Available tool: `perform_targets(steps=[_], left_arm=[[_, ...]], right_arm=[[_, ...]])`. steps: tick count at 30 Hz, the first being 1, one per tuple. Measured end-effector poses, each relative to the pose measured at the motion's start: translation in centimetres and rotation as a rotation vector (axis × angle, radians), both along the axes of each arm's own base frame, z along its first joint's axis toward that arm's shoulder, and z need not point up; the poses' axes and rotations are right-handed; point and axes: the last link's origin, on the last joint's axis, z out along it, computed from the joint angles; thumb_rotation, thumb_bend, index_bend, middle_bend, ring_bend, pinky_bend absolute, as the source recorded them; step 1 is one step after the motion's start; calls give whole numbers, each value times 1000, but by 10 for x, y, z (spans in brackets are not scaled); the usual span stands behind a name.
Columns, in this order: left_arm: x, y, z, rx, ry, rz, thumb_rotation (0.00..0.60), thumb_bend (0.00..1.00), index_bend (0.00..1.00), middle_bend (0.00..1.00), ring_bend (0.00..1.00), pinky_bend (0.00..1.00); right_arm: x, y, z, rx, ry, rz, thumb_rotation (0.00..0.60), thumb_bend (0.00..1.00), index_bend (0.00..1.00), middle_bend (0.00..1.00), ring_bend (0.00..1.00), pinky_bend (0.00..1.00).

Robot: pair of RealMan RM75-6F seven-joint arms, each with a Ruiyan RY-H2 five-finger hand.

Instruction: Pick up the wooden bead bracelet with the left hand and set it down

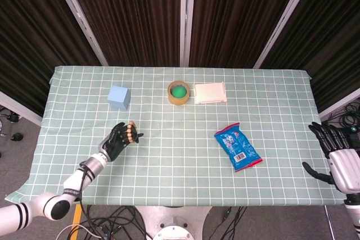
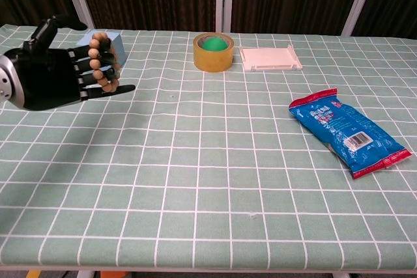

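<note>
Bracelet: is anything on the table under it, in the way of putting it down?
Nothing visible is. The left hand holds the bracelet above bare tablecloth. The nearest thing, the blue block, sits behind the hand, apart from it.

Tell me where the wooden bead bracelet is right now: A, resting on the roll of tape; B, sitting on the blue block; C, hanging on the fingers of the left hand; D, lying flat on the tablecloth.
C: the bracelet hangs looped over the fingers of the left hand, raised off the tablecloth.
</note>
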Motion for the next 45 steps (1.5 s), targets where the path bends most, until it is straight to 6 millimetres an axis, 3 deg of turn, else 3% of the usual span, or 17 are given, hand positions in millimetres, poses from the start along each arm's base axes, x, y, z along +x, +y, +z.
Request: perform_targets(steps=[1, 2, 5, 7, 12, 15, 16, 19, 21, 30, 35, 41, 45], left_arm=[[0, 0, 0, 2, 2, -6, 388, 525, 549, 665, 558, 136], [0, 0, 0, 4, 4, -11, 377, 530, 558, 675, 561, 136], [1, 0, 1, 14, 0, -22, 182, 511, 585, 694, 566, 137], [1, 0, 1, 19, -12, -20, 94, 453, 616, 711, 569, 137], [2, 1, 6, 27, -52, -13, 9, 348, 651, 736, 574, 135], [2, 1, 9, 38, -43, -35, 0, 364, 652, 737, 574, 134], [2, 1, 9, 43, -38, -40, 2, 400, 652, 738, 574, 134], [2, 1, 10, 51, -21, -50, 121, 482, 658, 744, 579, 134], [2, 0, 10, 56, -6, -61, 163, 490, 662, 749, 583, 134], [6, -4, 8, 104, 70, -132, 185, 489, 684, 764, 595, 135], [8, -7, 4, 130, 105, -152, 262, 491, 714, 785, 629, 135], [11, -11, 2, 144, 130, -163, 250, 501, 712, 784, 629, 135], [13, -14, 1, 142, 136, -162, 317, 526, 713, 785, 629, 135]], right_arm=[[0, 0, 0, 0, 1, 0, 600, 143, 0, 63, 0, 0], [0, 0, 0, 1, 1, -1, 600, 143, 0, 63, 0, 0], [0, 0, 0, 2, 0, -2, 600, 144, 0, 63, 0, 0], [0, 0, -1, 3, 1, -3, 600, 144, 0, 63, 0, 0], [0, 0, -1, 4, 2, -7, 600, 143, 0, 64, 0, 0], [0, 0, -1, 5, 2, -5, 600, 143, 0, 65, 0, 0], [1, 0, -1, 4, 2, -5, 600, 143, 0, 64, 0, 0], [0, 1, -1, 2, 2, -6, 600, 143, 0, 64, 0, 0], [0, 1, -1, 0, 1, -6, 600, 143, 0, 64, 0, 0], [-1, 2, 2, -10, 5, -2, 600, 143, 0, 65, 0, 0], [-1, 3, 1, -12, 11, 10, 600, 143, 0, 76, 0, 0], [-1, 4, 1, -24, 22, 22, 600, 143, 0, 77, 0, 0], [-1, 5, 1, -32, 27, 28, 600, 144, 0, 80, 0, 0]])
